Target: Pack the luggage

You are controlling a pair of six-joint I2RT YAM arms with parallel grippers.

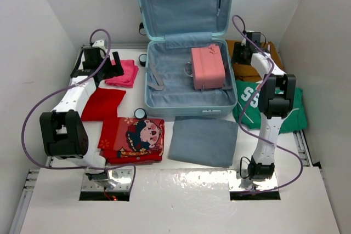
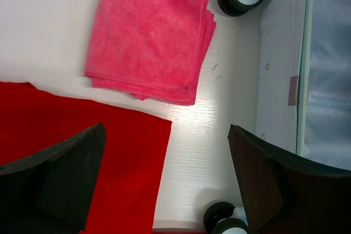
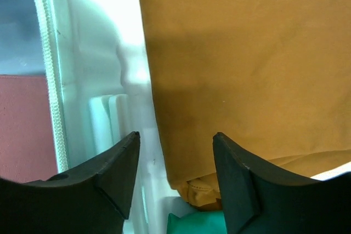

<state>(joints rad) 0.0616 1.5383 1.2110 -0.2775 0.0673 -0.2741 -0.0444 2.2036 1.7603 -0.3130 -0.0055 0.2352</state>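
Luggage lies open at the far centre of the table, with its base flat and its lid standing upright against the back wall. The lining of the base is bare apart from a pink boxy case on its right side.

Assessment: the ribbed shell looks rigid and smooth, likely slippery, and too broad for either gripper to span. The thin rim, or the free top edge of the lid when closing, appears to be the only workable hold. The small wheels may let the body shift if it is pushed.

Soft goods outside the luggage:
- A grey folded cloth lies just in front of it.
- A green jersey and a mustard garment lie along its right wall.
- A printed red garment and a plain red cloth lie to the left.
- A pink towel lies beyond the plain red cloth.

All of these look limp and light, and could be pinched at a folded edge.

Left gripper hovers over the edge of the plain red cloth, near the pink towel. Its jaws are spread wide and hold nothing.

Right gripper hangs over the near edge of the mustard garment, beside the luggage wall. Its jaws are apart with nothing between them.
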